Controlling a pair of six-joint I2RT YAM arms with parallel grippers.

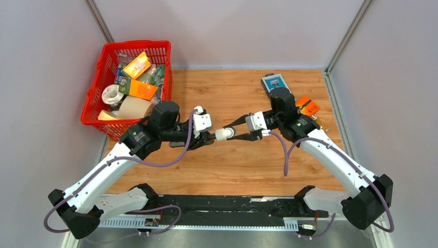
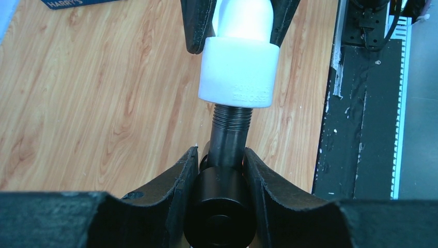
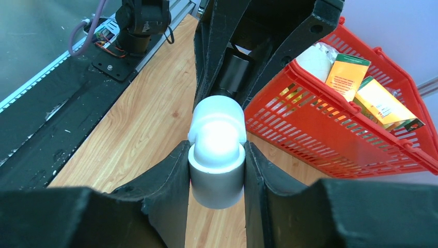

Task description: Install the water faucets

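Over the middle of the wooden table the two grippers meet tip to tip. My left gripper (image 1: 205, 138) (image 2: 221, 155) is shut on the dark metal faucet (image 1: 199, 140) (image 2: 227, 144). The faucet's threaded end enters the collar of the white elbow fitting (image 1: 223, 134) (image 2: 238, 72). My right gripper (image 1: 235, 133) (image 3: 217, 150) is shut on that elbow fitting (image 3: 217, 134), gripping its other collar. In the right wrist view the faucet's dark body (image 3: 235, 70) shows behind the elbow, between the left fingers (image 3: 214, 46). The faucet's long rod is hidden.
A red basket (image 1: 135, 44) (image 3: 330, 139) full of boxes and rolls stands at the back left, close behind the left arm. A blue box (image 1: 274, 81) and orange packets (image 1: 309, 107) lie at the back right. A black rail (image 1: 222, 204) runs along the near edge.
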